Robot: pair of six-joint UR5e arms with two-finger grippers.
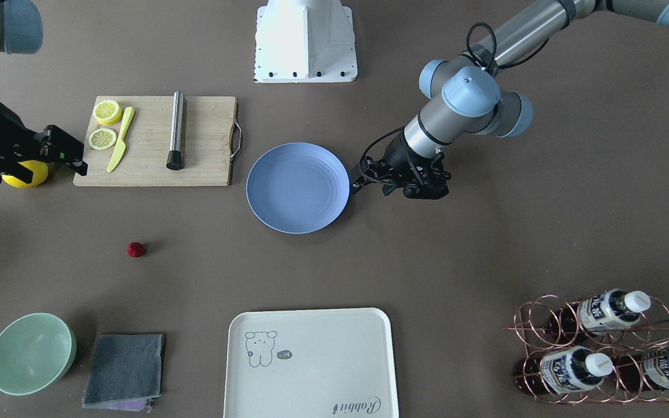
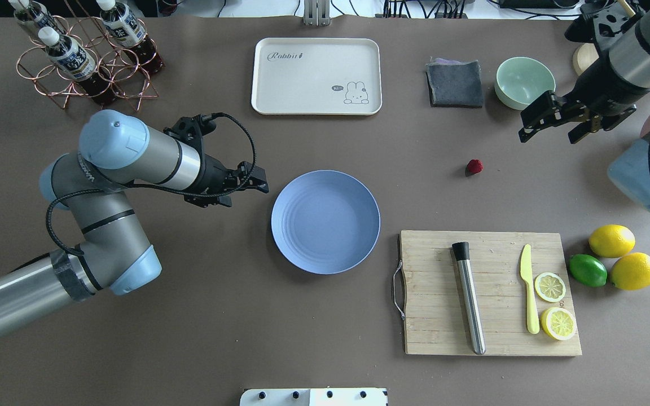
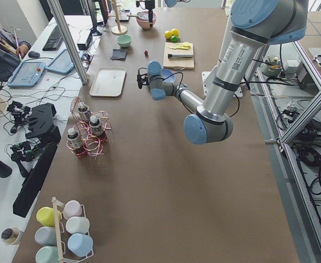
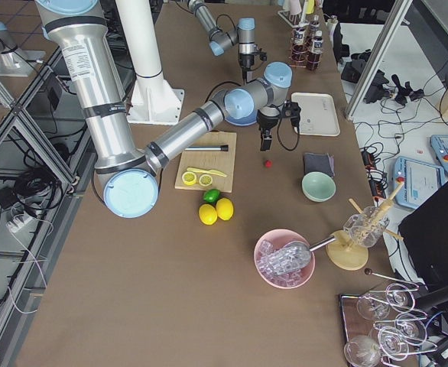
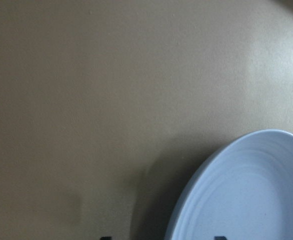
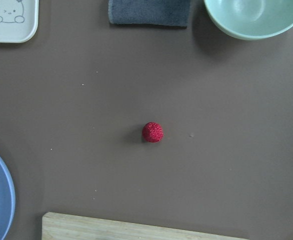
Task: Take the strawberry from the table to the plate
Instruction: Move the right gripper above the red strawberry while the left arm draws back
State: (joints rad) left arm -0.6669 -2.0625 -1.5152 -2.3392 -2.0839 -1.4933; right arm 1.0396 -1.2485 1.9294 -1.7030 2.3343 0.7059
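The strawberry (image 2: pixel 474 167) is a small dark-red bumpy berry lying on the bare grey-brown table (image 2: pixel 246 316), well to the right of the plate (image 2: pixel 325 221). It sits near the centre of the right wrist view as strawberry (image 6: pixel 152 132). The round blue-lavender plate holds nothing. My right gripper (image 2: pixel 548 135) hangs open high above the table, beyond and to the right of the berry, near the green bowl. My left gripper (image 2: pixel 258 186) is open at the plate's left rim; only the fingertips (image 5: pixel 219 238) show at the bottom edge of the left wrist view, over the plate (image 5: pixel 246 190).
A wooden cutting board (image 2: pixel 491 265) carries a steel rod (image 2: pixel 469 299), a yellow knife (image 2: pixel 530 287) and lemon slices. Two lemons and a lime (image 2: pixel 587 270) lie right of it. A mint bowl (image 2: pixel 525 82), grey cloth (image 2: pixel 455 83), cream tray (image 2: pixel 316 76) and bottle rack (image 2: pixel 85 56) line the far edge.
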